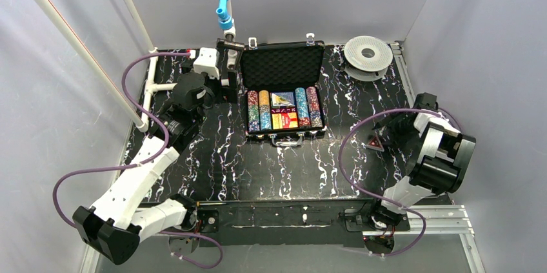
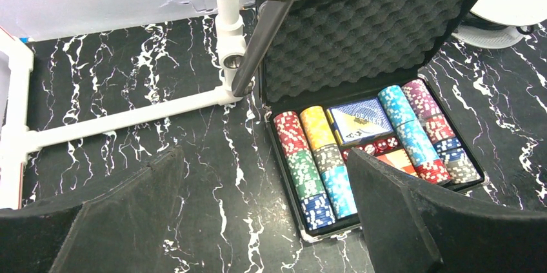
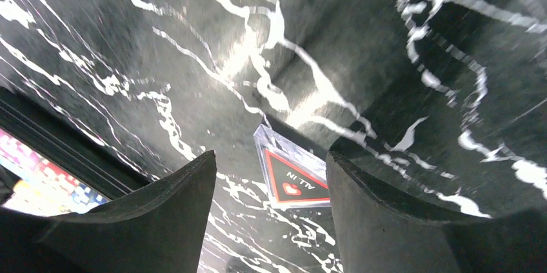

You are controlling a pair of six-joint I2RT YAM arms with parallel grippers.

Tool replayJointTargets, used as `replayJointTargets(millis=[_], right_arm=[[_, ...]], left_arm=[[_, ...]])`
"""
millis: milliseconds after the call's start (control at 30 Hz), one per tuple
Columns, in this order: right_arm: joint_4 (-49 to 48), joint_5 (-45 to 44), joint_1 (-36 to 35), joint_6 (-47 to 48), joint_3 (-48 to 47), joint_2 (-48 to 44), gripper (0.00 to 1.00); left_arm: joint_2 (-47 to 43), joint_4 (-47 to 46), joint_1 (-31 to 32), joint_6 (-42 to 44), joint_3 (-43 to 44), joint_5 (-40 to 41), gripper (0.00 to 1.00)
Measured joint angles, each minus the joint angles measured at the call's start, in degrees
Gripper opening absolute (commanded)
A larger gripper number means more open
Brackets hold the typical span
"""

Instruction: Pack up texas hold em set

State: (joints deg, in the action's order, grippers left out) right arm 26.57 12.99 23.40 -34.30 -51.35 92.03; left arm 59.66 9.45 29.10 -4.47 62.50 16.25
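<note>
On the black table (image 1: 258, 170), right of the open case (image 1: 282, 66) of chips (image 1: 264, 115), lies the clear ALL IN tag (image 3: 293, 179), which looks light, hard and slippery, so we should pinch its edges with our right gripper (image 3: 271, 157), fingers apart over it, while our left gripper (image 2: 264, 153) gapes wide.

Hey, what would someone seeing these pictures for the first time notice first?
Probably the open black briefcase at the far middle of the table, its colourful poker chip rows bright against all that black. Next, the red triangular ALL IN plaque lying on the table to the right, between the open fingers of the right hand.
</note>
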Motion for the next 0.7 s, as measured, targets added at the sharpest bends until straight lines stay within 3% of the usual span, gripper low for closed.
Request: replayJointTargets(millis=[167,300,367,500,700], right_arm=[[1.9,-0.2,-3.2,1.1,1.7,-1.7,0.67],[3.3,-0.6,-5.0,1.7,2.2,-2.4,0.70],[5.8,-4.3,-9.4,2.9,3.5,-4.9,0.79],[12.3,-16.0,-21.7,2.2,0.5,-4.6,0.82],[16.0,-25.4,-27.2,0.0,-2.1,-1.5,0.87]], left_arm=[[-0.1,0.0,0.0,0.0,0.0,0.0,1.00],[-0.1,0.0,0.0,0.0,0.0,0.0,1.00],[-0.1,0.0,0.0,0.0,0.0,-0.1,1.00],[-0.1,0.0,0.0,0.0,0.0,-0.3,1.00],[-0.1,0.0,0.0,0.0,0.0,-0.4,1.00]])
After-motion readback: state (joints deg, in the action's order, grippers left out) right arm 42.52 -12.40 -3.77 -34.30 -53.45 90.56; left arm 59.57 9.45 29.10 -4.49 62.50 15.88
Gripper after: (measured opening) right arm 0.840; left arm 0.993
